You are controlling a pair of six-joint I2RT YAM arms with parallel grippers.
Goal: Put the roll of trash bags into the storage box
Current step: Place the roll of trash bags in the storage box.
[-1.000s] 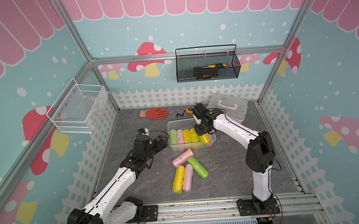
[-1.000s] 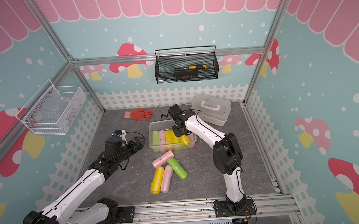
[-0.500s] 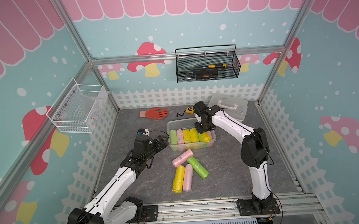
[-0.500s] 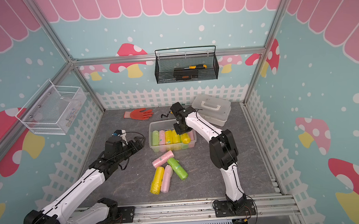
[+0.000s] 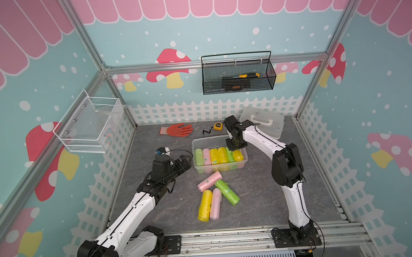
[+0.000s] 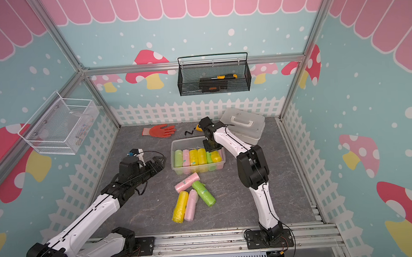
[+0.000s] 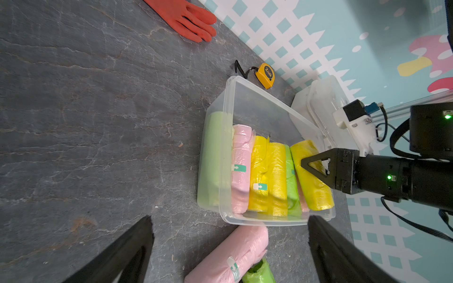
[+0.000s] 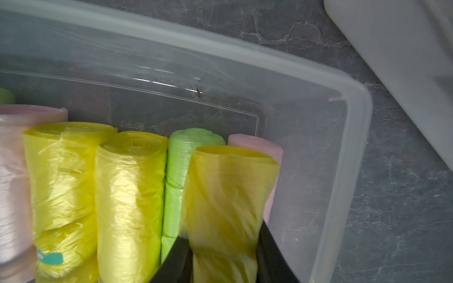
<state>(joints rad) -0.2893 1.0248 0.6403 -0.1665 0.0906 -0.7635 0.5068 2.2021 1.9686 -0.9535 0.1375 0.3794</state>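
Grey slate-patterned tabletop, mushroom-print walls. At left, the left gripper has its fingers spread wide and holds nothing, just beside the storage box. Four loose rolls lie near of the box. At the box's right end, the right gripper is clamped on the yellow roll of trash bags, which lies inside atop green and pink rolls. A white case stands far right.
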